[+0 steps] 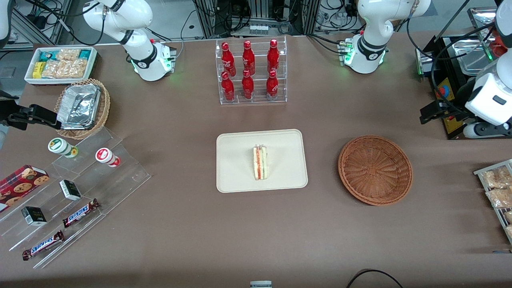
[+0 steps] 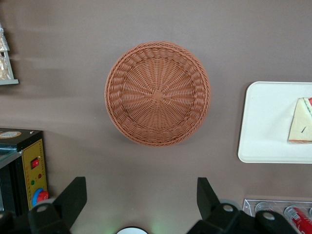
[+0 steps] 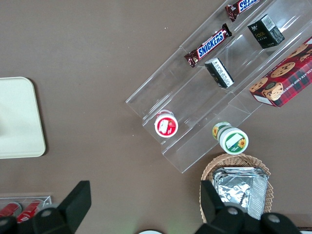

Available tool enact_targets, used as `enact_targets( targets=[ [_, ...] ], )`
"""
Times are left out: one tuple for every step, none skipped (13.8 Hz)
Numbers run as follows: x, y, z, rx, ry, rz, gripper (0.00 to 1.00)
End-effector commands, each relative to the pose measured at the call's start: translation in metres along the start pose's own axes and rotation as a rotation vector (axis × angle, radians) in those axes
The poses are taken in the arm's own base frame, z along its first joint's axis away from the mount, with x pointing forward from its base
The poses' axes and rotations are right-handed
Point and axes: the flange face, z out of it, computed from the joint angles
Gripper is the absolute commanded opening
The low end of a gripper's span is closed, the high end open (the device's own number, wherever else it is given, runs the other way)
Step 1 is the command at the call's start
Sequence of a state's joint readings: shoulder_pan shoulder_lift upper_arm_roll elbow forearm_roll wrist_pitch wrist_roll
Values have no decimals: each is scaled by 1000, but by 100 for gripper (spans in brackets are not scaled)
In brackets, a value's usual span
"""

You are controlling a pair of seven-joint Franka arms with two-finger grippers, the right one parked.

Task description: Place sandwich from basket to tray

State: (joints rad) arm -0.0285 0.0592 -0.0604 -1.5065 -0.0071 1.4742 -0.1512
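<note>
Brown matting is covering the whole desk (image 1: 192, 236), and right at its middle the cream tray (image 1: 236, 176) is carrying the sandwich (image 1: 260, 163). That wedge is lying near the tray's centre, clear of all four rims, its red and green filling running along the cut edge. The round reddish basket (image 1: 375, 170) is sitting well apart from the tray, toward the working arm's end of the desk, and it is holding nothing at all.

Over to the wrist camera: the gripper (image 2: 139, 197) is hanging high above the desk with its two dark fingers (image 2: 73, 195) spread wide and nothing between them, looking straight down on the basket (image 2: 157, 93); the tray's corner (image 2: 253, 146) and the sandwich's tip (image 2: 300, 122) are peeking in beside it. By the look of it, the arm is still moving.

As for handling, that sandwich is looking light and soft, with bread that would crush under a hard pinch, and the clear wrapping could be making it slippery. The sensible hold would be across the two flat bread faces, near the thick middle of the wedge, with gentle pressure, not on the thin tip or the filling edge.

Farther from the camera, a clear rack of red bottles (image 1: 252, 72) is standing near the desk's edge.
</note>
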Motion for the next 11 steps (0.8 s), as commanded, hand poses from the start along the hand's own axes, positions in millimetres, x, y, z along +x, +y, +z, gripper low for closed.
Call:
enact_targets(
  targets=[
    [-16,4,-14,16,20,28,100],
    [-20,5,-15,17,19,31,100],
    [-27,5,-17,20,18,39,100],
    [-32,9,-16,21,15,46,100],
    [-37,9,-18,22,24,48,100],
    [-38,9,-19,32,33,50,100],
    [-37,8,-22,48,44,49,100],
    [-34,9,-21,54,42,50,100],
    [-31,9,-17,56,36,50,100],
    [-30,9,-18,54,37,49,100],
    [-30,9,-19,52,38,46,100]
  ],
)
